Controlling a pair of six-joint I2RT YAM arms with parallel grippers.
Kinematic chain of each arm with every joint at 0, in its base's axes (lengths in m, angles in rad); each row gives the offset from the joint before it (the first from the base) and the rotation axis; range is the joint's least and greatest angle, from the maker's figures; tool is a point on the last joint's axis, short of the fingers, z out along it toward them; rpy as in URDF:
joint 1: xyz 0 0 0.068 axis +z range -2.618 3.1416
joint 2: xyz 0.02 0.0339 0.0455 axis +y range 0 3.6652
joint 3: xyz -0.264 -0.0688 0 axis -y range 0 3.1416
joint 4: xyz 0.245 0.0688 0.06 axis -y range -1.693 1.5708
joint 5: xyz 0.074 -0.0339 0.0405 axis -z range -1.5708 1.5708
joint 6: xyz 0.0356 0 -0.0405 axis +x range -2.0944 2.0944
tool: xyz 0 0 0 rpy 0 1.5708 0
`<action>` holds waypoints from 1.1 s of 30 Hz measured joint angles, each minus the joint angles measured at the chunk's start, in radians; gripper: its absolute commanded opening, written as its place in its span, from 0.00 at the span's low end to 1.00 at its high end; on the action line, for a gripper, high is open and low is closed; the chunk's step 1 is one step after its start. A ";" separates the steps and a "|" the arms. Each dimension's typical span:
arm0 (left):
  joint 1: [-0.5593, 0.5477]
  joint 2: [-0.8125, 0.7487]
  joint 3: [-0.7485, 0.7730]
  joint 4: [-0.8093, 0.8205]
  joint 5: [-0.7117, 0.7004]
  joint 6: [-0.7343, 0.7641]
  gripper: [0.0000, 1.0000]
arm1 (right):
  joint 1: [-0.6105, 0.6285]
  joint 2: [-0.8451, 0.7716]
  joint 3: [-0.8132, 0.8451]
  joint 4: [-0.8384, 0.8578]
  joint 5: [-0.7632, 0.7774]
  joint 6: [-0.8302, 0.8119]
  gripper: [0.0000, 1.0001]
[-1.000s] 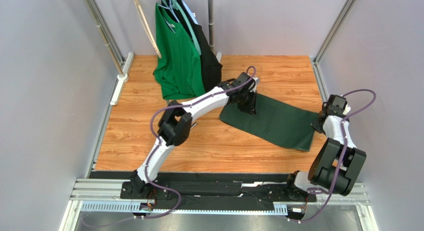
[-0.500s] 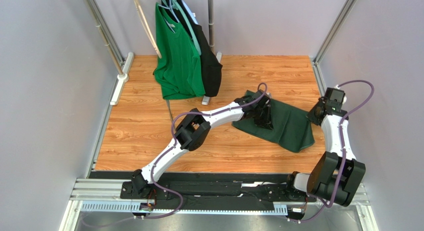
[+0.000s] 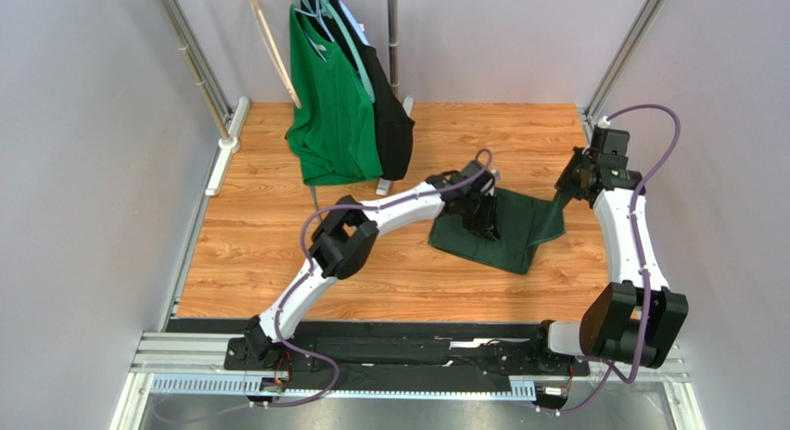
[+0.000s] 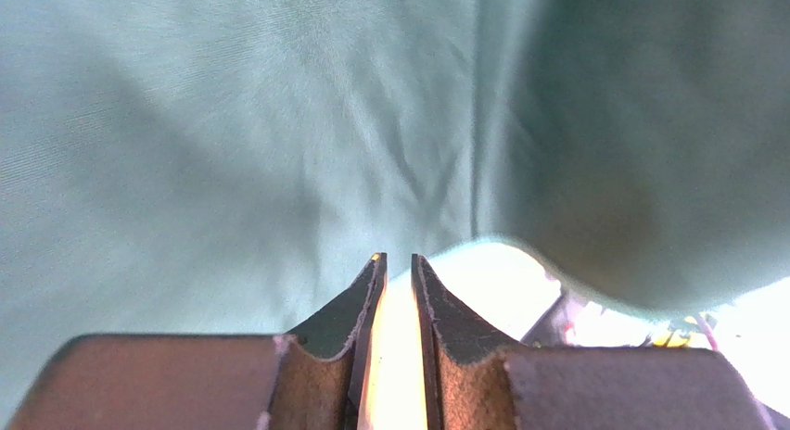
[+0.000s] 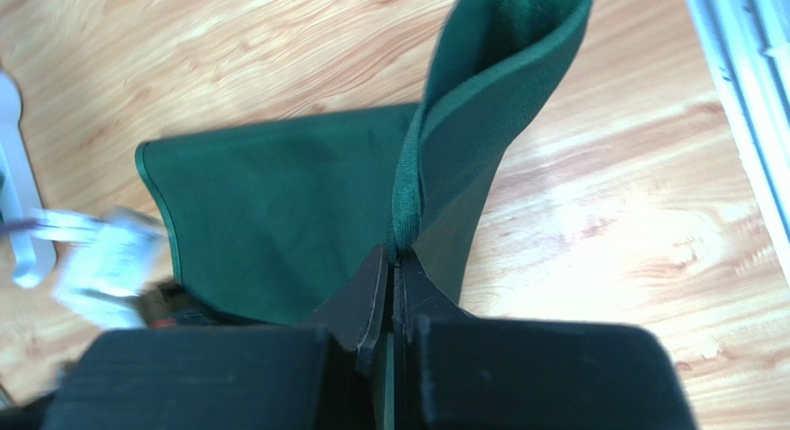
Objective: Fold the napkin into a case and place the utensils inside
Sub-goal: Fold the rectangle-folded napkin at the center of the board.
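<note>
The dark green napkin [image 3: 515,235] lies partly folded on the wooden table, right of centre. My right gripper [image 3: 564,191] is shut on its right hemmed edge and holds that edge lifted, so the cloth rises in a fold from the table; the right wrist view shows the hem [image 5: 408,198] pinched between the jaws of that gripper [image 5: 393,254]. My left gripper [image 3: 484,228] is moving quickly just over the napkin's left part. In the left wrist view it [image 4: 397,260] has its jaws almost together with nothing seen between them, and pale cloth [image 4: 232,124] fills the view. No utensils are in view.
A bright green T-shirt [image 3: 329,106] and a black garment [image 3: 394,124] hang on a rack at the back left. The rack's white foot [image 3: 384,184] stands near the left arm. Metal frame posts [image 3: 619,50] and grey walls bound the wooden table [image 3: 269,245].
My right gripper has carried the napkin's right edge up and to the left, folding the cloth shorter. My left gripper moved right with the napkin, then kept moving just over it.
</note>
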 measured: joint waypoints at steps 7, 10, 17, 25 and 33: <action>0.146 -0.309 -0.252 -0.075 -0.005 0.132 0.21 | 0.079 0.045 0.018 -0.029 -0.007 -0.030 0.00; 0.215 -0.384 -0.356 -0.081 -0.056 0.183 0.19 | 0.105 0.058 0.022 -0.048 -0.005 -0.037 0.00; 0.209 -0.352 -0.510 -0.080 -0.137 0.221 0.18 | 0.218 0.087 0.064 -0.061 0.012 -0.016 0.00; 0.196 -0.334 -0.547 -0.031 -0.139 0.212 0.18 | 0.367 0.188 0.068 -0.032 0.022 0.105 0.00; 0.196 -0.363 -0.605 0.038 -0.144 0.188 0.18 | 0.428 0.275 0.069 0.030 0.018 0.202 0.00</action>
